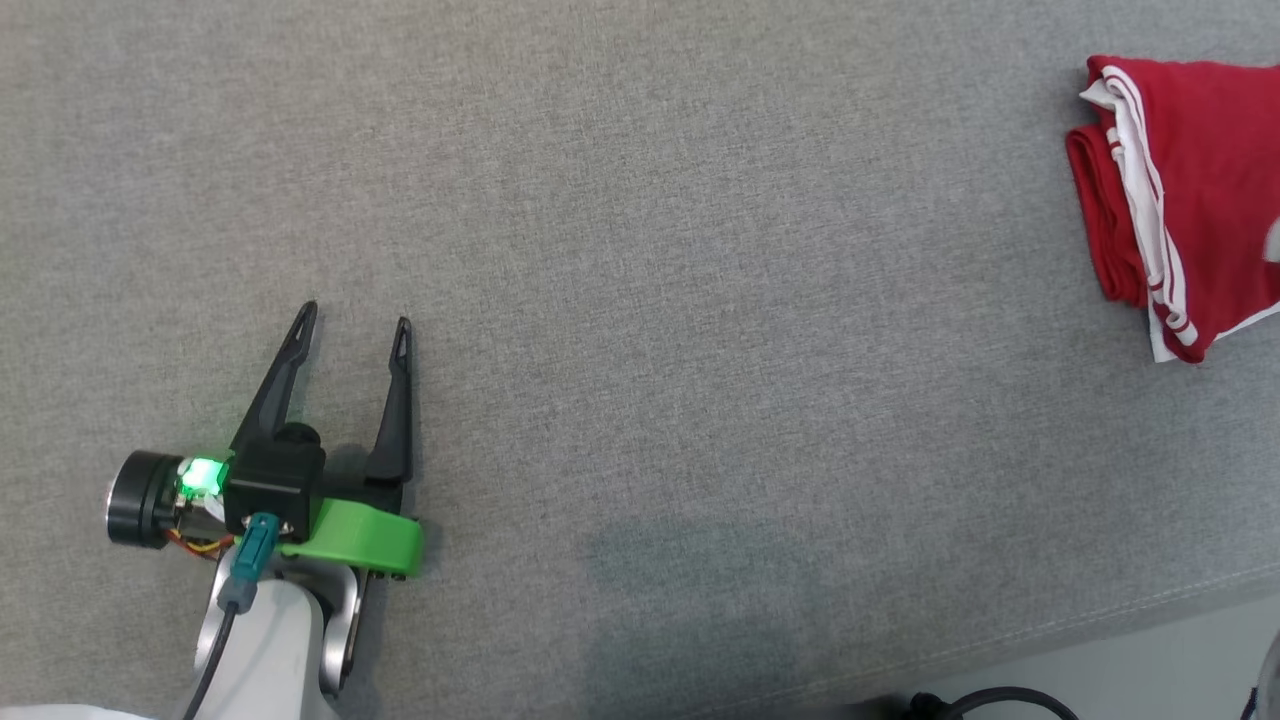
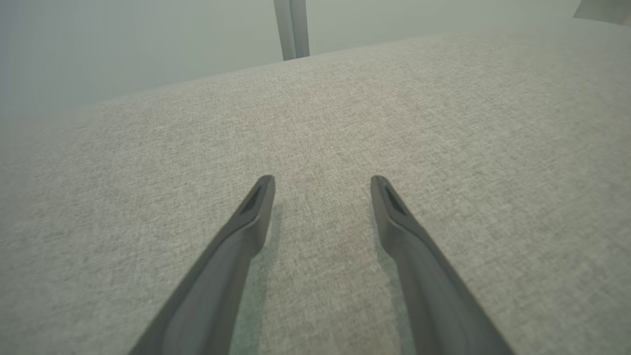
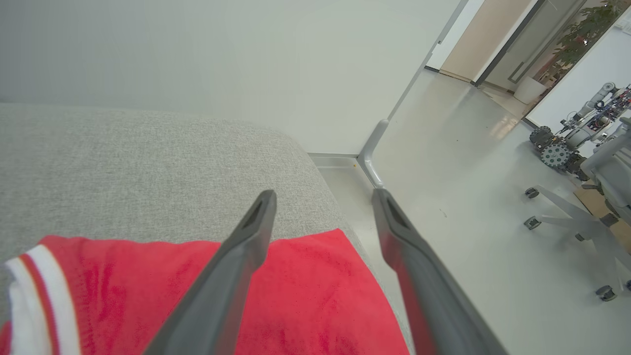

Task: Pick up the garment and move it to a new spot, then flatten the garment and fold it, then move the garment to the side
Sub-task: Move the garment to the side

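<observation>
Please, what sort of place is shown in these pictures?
Probably a robotics lab or office: another wheeled robot stands on the smooth pale floor, near an office chair's castered base, and the work surface is a grey upholstered cushion.

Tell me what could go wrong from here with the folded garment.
1. The red garment lies right by the cushion's edge; a nudge might tip it toward the floor.
2. The open right claw hangs over it; pulling away may snag the cloth and undo the fold.
</observation>
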Robot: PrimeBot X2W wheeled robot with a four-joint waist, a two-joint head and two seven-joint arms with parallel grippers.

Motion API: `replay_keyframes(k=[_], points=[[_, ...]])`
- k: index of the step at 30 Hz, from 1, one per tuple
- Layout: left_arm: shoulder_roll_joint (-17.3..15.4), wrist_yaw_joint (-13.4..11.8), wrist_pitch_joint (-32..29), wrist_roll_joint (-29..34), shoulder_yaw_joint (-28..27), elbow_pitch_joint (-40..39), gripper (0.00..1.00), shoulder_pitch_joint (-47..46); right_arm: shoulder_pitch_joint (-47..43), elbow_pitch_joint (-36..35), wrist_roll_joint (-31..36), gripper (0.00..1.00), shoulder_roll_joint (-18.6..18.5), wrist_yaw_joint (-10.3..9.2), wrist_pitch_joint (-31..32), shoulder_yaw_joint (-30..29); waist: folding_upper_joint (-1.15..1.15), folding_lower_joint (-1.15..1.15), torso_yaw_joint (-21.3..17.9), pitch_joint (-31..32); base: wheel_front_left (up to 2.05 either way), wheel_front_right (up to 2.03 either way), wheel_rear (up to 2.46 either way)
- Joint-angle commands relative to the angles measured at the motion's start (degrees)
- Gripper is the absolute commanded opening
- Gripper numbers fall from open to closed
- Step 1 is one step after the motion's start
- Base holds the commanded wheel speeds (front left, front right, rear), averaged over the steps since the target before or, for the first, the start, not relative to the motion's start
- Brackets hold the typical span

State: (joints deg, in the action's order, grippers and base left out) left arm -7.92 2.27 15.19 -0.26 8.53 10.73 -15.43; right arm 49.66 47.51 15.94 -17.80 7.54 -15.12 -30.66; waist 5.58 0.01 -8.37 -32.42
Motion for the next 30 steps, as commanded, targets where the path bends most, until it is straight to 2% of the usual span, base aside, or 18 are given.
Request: replay_keyframes(k=[1, 5, 10, 17, 24, 30], points=[[0.36, -0.41, -0.1, -0.6, -0.28, 0.45, 1.0, 1.47, -1.58, -1.86, -0.82, 1.0, 1.32, -0.11, 0.0, 2.59, 0.0, -0.01, -0.43, 3.51, 0.0, 0.0, 0.0], [1.14, -0.75, -0.08, -1.39, -0.82, 1.17, 1.0, 3.18, -4.88, -7.52, -5.21, 1.0, 4.97, -0.11, 0.0, 11.42, 0.0, -0.01, -0.63, 7.69, 0.0, 0.0, 0.0], [2.66, -1.0, -0.08, -2.23, -1.98, 2.0, 1.0, 5.68, -12.14, -12.94, -12.9, 1.0, 7.73, -0.11, 0.0, 22.05, 0.0, -0.01, -0.07, 13.22, 0.0, 0.0, 0.0], [3.94, -0.72, -0.07, -2.73, -3.04, 3.5, 1.0, 8.71, -20.83, -14.63, -19.67, 1.0, 9.46, -0.11, 0.0, 30.53, 0.0, -0.01, 2.16, 18.87, 0.0, 0.0, 0.0], [4.54, -1.14, -0.08, -3.46, -4.41, 4.65, 1.0, 12.54, -29.37, -15.78, -22.86, 1.0, 11.68, -0.11, 0.0, 33.96, 0.0, -0.01, 4.22, 23.65, 0.0, 0.0, 0.0], [4.83, -1.06, -0.08, -3.74, -5.43, 5.07, 1.0, 14.4, -33.54, -19.46, -24.07, 1.0, 12.82, -0.11, 0.0, 33.31, 0.0, -0.01, 5.07, 25.86, 0.0, 0.0, 0.0]])
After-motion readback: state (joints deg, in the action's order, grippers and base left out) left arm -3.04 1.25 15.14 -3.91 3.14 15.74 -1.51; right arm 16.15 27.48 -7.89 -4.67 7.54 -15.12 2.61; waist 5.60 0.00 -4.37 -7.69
